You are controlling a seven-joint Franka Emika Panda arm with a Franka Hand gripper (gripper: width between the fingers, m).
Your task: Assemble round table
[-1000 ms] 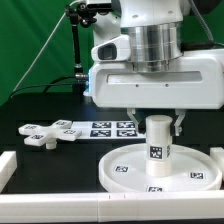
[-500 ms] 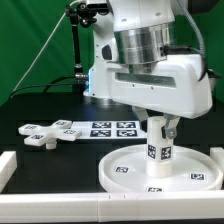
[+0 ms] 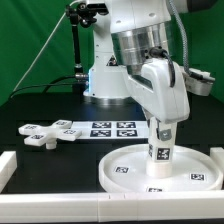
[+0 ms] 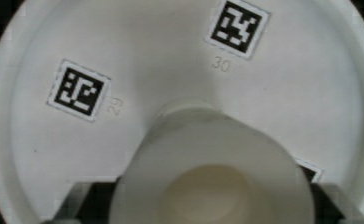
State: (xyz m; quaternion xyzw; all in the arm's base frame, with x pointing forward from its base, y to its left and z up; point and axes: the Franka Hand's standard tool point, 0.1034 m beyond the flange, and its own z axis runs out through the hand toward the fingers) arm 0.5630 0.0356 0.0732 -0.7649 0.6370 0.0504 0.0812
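One disc (image 3: 122, 171), one cylinder (image 3: 157, 158) upright on its hub, tool (image 3: 162, 138) pinching it; one cross piece (image 3: 38, 134) at ten o'clock on the bench (image 3: 60, 162).

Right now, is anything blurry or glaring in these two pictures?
Wrist view: the cylinder, very close up, is soft and out of focus; the tags on the disc are readable. Exterior view: even light, no harsh glare.
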